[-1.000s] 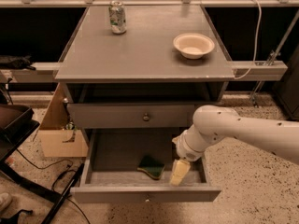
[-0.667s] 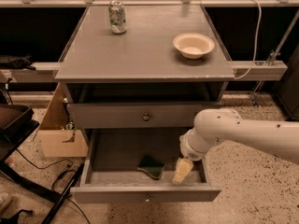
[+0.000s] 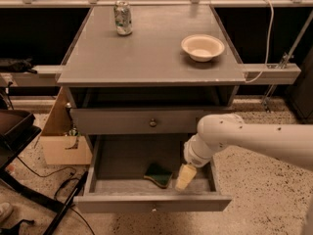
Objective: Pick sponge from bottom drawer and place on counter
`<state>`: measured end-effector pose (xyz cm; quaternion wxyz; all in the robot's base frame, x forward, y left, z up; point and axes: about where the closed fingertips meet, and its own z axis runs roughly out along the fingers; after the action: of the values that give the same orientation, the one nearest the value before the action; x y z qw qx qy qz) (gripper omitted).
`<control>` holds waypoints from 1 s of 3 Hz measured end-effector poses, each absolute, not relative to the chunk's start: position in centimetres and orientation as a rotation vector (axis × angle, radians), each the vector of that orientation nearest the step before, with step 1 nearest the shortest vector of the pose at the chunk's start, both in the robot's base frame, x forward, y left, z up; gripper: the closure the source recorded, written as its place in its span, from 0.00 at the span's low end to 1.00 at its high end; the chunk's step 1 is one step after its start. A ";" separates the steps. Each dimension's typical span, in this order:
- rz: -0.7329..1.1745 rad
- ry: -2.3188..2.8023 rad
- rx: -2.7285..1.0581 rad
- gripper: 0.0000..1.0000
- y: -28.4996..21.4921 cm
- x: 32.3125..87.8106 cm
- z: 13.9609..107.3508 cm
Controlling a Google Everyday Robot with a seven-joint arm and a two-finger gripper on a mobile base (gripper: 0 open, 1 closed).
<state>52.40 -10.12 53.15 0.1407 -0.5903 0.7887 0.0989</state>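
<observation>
The sponge (image 3: pixel 157 175), dark green on top with a yellow layer beneath, lies on the floor of the open bottom drawer (image 3: pixel 120 160), near its front and a little right of middle. My gripper (image 3: pixel 184 177) hangs from the white arm that comes in from the right. It is inside the drawer, just right of the sponge and close to the drawer's front wall. The counter (image 3: pixel 146 48) is the flat grey top of the cabinet above.
A drink can (image 3: pixel 123 17) stands at the counter's back left and a white bowl (image 3: pixel 202 47) at its right. The upper drawer (image 3: pixel 153 123) with a round knob is closed. A cardboard box (image 3: pixel 63 141) and cables lie on the floor to the left.
The arm and gripper have shifted slightly to the left and down inside the drawer. The sponge has not moved.
</observation>
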 end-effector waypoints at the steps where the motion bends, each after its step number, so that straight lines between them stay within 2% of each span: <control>1: 0.320 2.277 -1.678 0.00 -7.7 54.7 50.9; 3: 0.309 2.263 -1.628 0.00 -4.1 59.1 46.3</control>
<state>59.12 -4.07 46.25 0.1676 -0.5722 0.7955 0.1085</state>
